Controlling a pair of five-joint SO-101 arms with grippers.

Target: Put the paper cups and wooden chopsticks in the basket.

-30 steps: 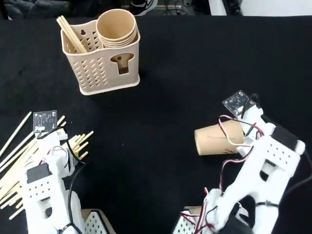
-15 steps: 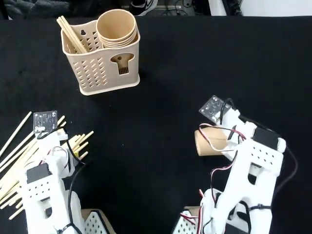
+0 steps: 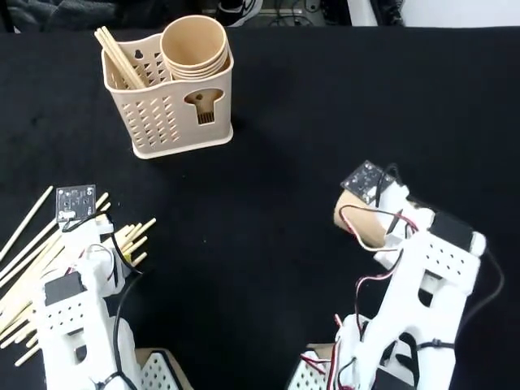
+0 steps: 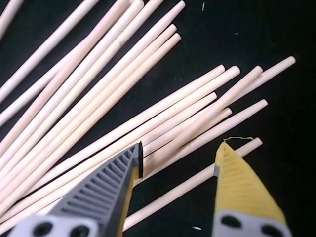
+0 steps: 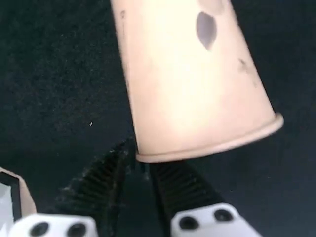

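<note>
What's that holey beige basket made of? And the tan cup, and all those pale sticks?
The beige slotted basket looks like moulded plastic, smooth and matte, with neat rows of slots. The tan cup seems to be thin paper: matte, with a rolled rim. The pale round sticks look like bare, unvarnished wood, though bamboo is possible.

Black table (image 3: 325,122), evenly lit; past its far edge: cables (image 3: 286,11), dark cloth (image 3: 49,15), white surface (image 3: 459,11) far right.
</note>
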